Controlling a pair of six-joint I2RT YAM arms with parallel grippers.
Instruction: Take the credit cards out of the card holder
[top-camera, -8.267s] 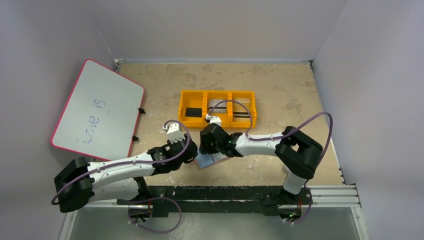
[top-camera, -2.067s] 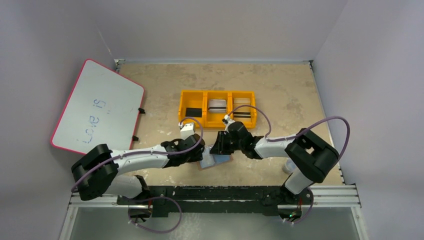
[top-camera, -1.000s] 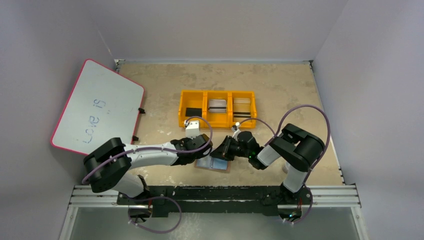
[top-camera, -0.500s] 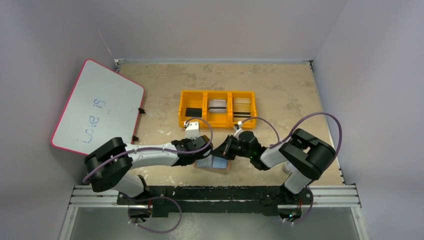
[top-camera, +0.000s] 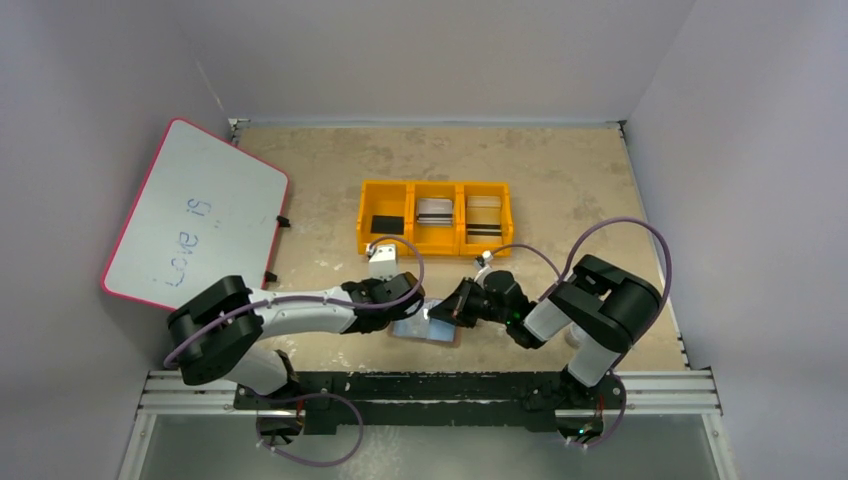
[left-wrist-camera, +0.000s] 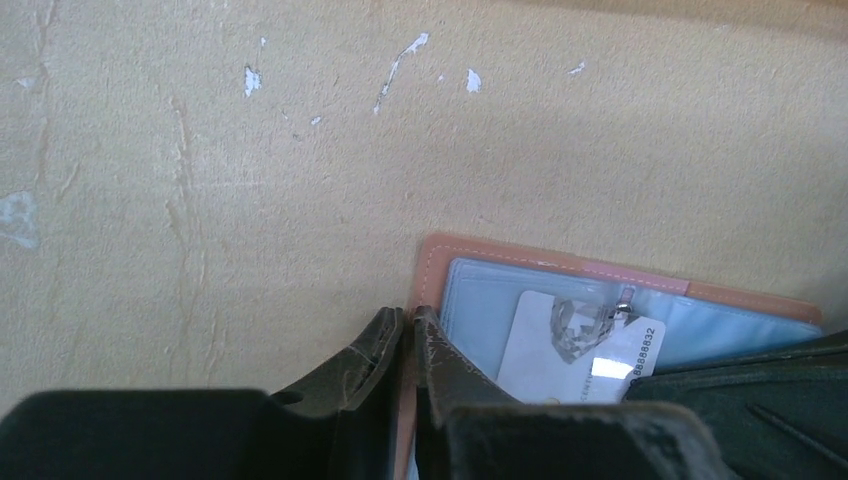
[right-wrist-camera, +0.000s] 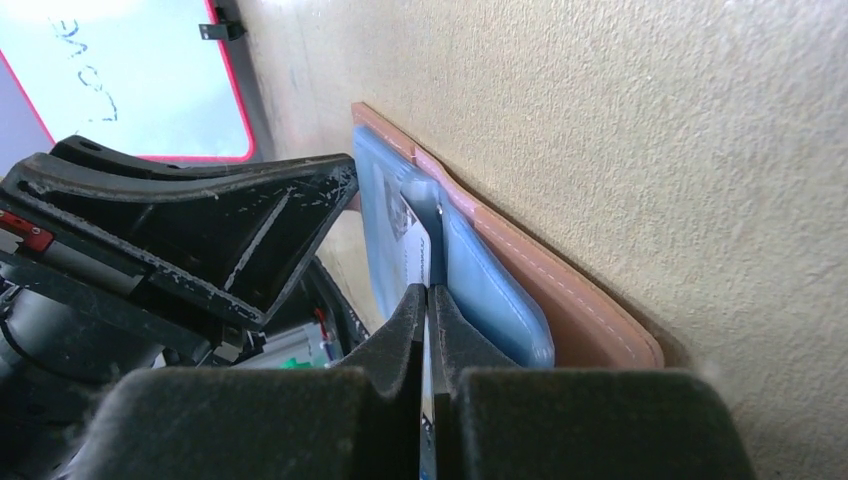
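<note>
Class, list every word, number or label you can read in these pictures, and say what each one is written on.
"Love is": handwritten on the whiteboard.
"8888832": printed sideways along the edge of the credit card poking out of the card holder; any further digits are covered.
Smaller print on that card: too blurred to read.
Items in the orange tray: too small to show any text.

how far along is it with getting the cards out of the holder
Done: cards already lie in the orange tray. In hand: left fingers clamp the open card holder at its edge while right fingers pinch one card, partly out of its pocket. Left: pull it free; whether more remain inside is hidden.
</note>
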